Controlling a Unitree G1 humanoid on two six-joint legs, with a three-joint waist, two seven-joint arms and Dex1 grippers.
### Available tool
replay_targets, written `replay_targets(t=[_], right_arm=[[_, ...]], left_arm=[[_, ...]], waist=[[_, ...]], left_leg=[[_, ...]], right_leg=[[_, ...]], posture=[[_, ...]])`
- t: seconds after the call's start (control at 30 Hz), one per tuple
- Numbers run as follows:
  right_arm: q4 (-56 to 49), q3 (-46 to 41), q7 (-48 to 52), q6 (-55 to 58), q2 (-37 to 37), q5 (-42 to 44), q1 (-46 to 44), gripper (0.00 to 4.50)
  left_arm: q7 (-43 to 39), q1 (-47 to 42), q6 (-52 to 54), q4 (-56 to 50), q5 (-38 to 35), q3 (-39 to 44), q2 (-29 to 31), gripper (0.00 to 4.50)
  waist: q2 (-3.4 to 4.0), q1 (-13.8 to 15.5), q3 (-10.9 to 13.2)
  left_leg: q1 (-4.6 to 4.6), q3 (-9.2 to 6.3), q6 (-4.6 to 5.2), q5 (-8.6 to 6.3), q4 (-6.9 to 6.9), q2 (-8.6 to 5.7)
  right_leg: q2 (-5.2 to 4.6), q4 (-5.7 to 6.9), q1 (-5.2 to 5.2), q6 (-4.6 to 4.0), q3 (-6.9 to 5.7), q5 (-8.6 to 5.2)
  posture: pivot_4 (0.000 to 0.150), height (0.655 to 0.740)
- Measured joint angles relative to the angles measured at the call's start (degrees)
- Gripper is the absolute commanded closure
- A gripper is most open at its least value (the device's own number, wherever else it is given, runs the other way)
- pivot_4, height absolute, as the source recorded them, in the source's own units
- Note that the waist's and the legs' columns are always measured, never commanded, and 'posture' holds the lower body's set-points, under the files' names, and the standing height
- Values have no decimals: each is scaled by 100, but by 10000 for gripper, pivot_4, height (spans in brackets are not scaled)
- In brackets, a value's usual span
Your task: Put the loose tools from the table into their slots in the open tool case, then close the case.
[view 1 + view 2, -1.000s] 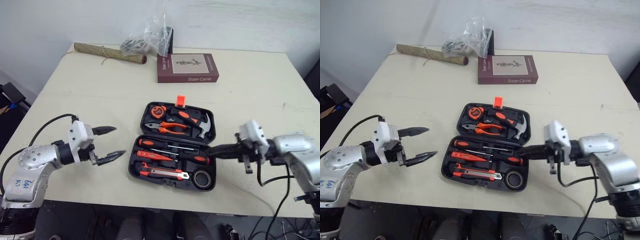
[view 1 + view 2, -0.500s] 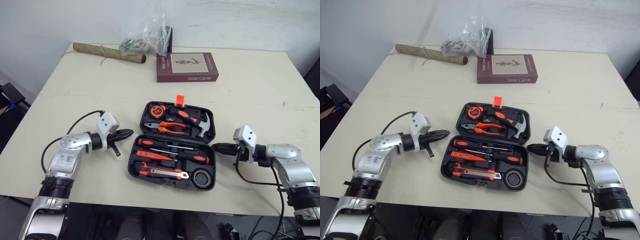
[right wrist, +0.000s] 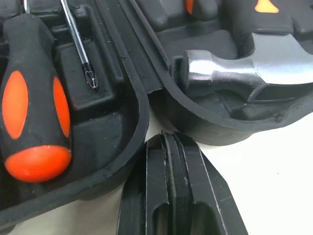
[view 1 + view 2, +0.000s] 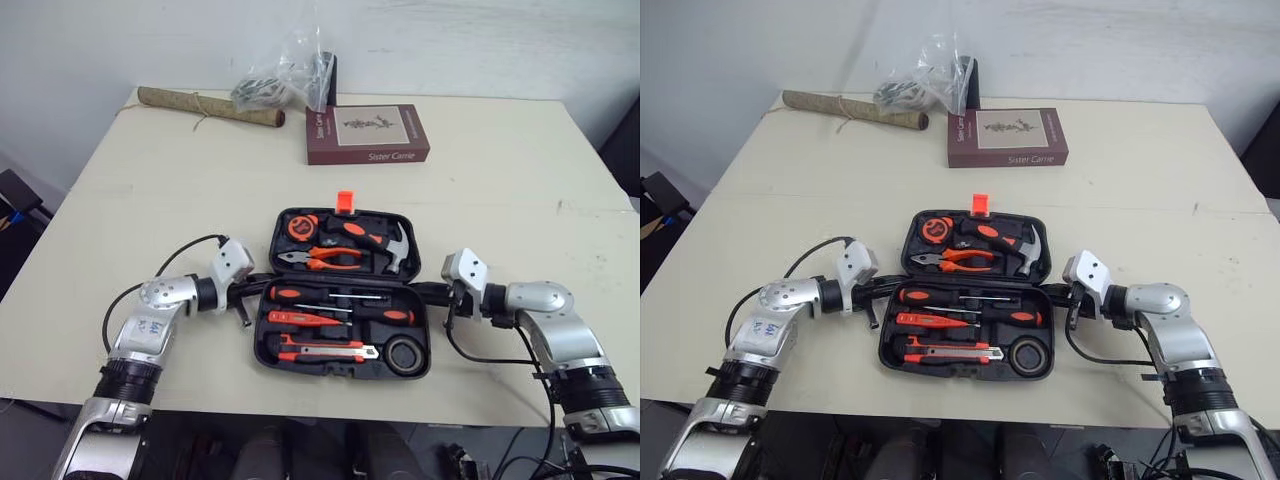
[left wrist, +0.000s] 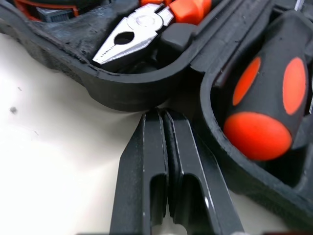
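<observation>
Your tool case [image 4: 345,290] lies open mid-tabletop [image 4: 500,180]. The hammer [image 4: 398,247], pliers [image 4: 318,258] and screwdrivers [image 4: 290,295] are seated, and apparently every slot is filled. The left tool [image 5: 161,118] and right tool [image 3: 167,139], each pressed together, touch the case's hinge ends. Only closing the case looks left.
</observation>
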Motion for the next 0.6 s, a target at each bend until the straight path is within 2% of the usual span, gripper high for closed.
replay_targets(t=[0.33, 0.37, 0.4, 0.43, 0.5, 0.6], right_arm=[[-251, 3, 31, 333, 21, -40, -12, 45000], [-305, -6, 22, 470, 1, -2, -7, 41816], [-420, -28, 21, 694, -64, 77, 28, 38611], [-547, -87, 27, 950, -189, 171, 78, 35676], [-812, -337, -5, 1603, -424, 473, 130, 26817], [-1353, -848, -204, 3415, -952, 1168, -74, 11249]], left_arm=[[278, 447, -138, -242, -66, 364, 66, 44503], [291, 526, -136, -265, -128, 478, 103, 39602], [315, 642, -102, -333, -237, 648, 169, 38075], [304, 788, -24, -481, -392, 874, 273, 32934], [238, 1011, 300, -851, -773, 1293, 519, 24843], [331, 1031, 1488, -1597, -1519, 1850, 959, 11273]], waist=[[0, -16, 0], [0, -17, 0], [0, -6, 0], [0, 16, 0], [1, 24, 1], [0, 72, 4]], left_leg=[[3, 0, -3, 1, -6, 4], [2, 0, -3, 1, -7, 4], [0, -1, -3, 1, -8, 3], [-4, -5, -3, 1, -8, 3], [-10, -7, 1, -1, -7, 0], [-15, -26, 7, -4, 2, -9]], right_leg=[[1, 1, -2, 0, 0, 0], [1, 1, -3, 0, 0, 0], [-1, 1, -5, 0, 0, 0], [-3, 0, -7, -1, -1, 0], [-9, -4, -7, -1, -2, 0], [-22, -32, 2, -1, -6, 0]], posture=[[1500, 7400], [1500, 7400], [1500, 7400], [1500, 7400], [1500, 7400], [1500, 7400]])
